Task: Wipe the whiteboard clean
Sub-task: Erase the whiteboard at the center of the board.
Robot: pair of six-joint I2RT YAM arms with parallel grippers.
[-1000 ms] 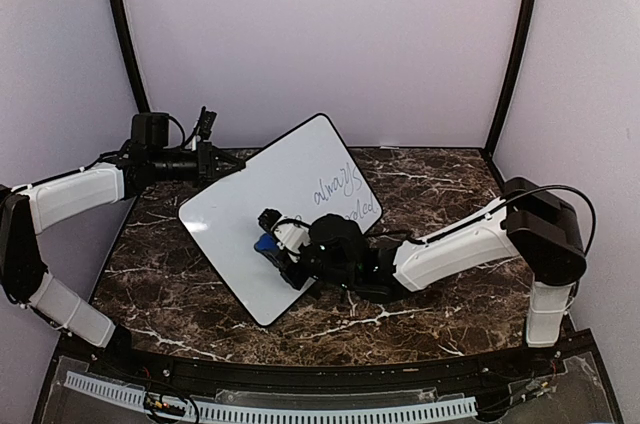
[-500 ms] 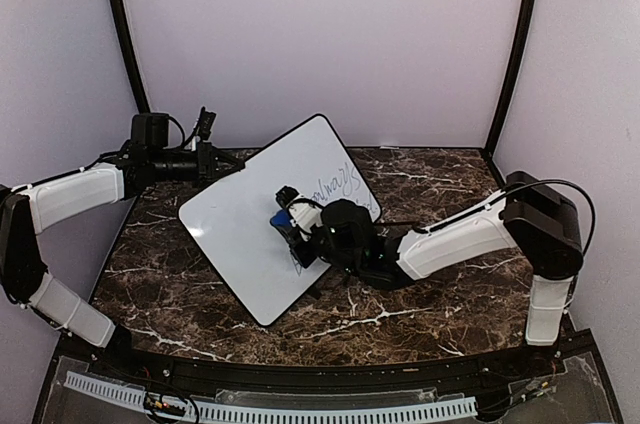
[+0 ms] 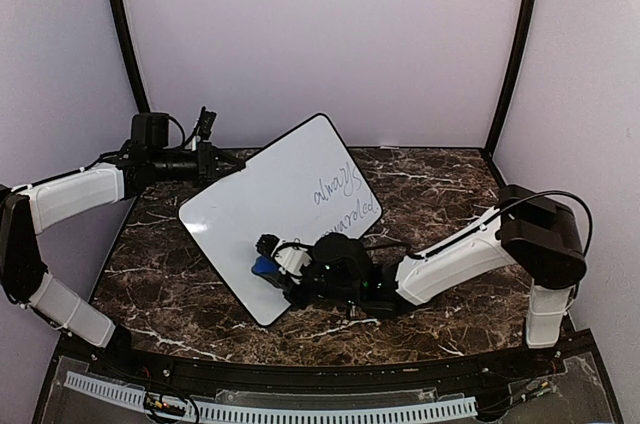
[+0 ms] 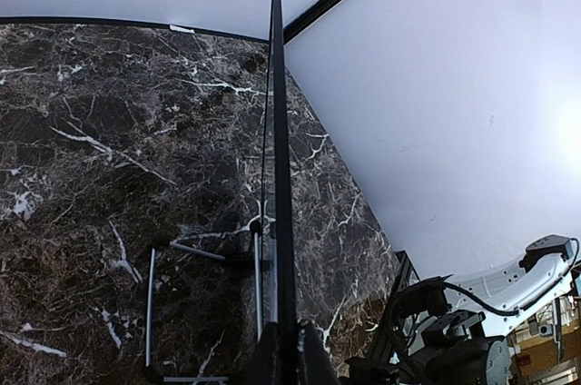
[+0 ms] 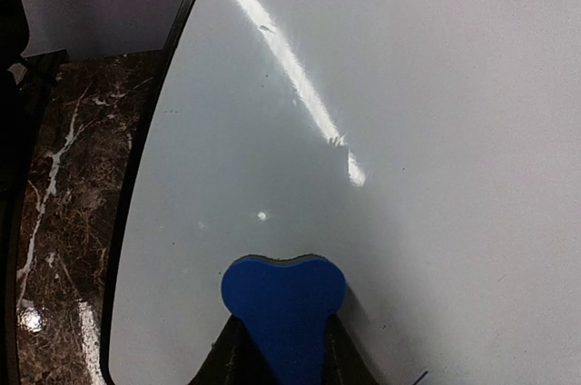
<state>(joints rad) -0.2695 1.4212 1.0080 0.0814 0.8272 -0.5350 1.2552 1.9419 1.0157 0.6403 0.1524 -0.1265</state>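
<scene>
The whiteboard [image 3: 262,206] stands tilted on the marble table, with dark handwriting [image 3: 340,196] on its right part. My left gripper [image 3: 226,170] is shut on the board's upper left rim. The left wrist view shows the board edge-on [image 4: 277,176], with the left gripper [image 4: 289,365] clamping its black rim. My right gripper [image 3: 270,269] is shut on a blue eraser [image 3: 264,266] that lies against the board's near lower part. In the right wrist view the eraser [image 5: 283,299] presses flat on the white surface [image 5: 381,85], squeezed between the right gripper's [image 5: 281,353] dark fingers [image 5: 231,356].
Thin metal stand rods [image 4: 150,312] lie on the marble table [image 3: 440,194] behind the board. Pale walls and black corner posts [image 3: 512,54] close the table in at the back and sides. The right arm [image 3: 470,244] stretches low across the table's right half.
The right gripper swept the eraser up and right towards the writing, then back down and left to the board's near lower part. The left arm and board stayed still.
</scene>
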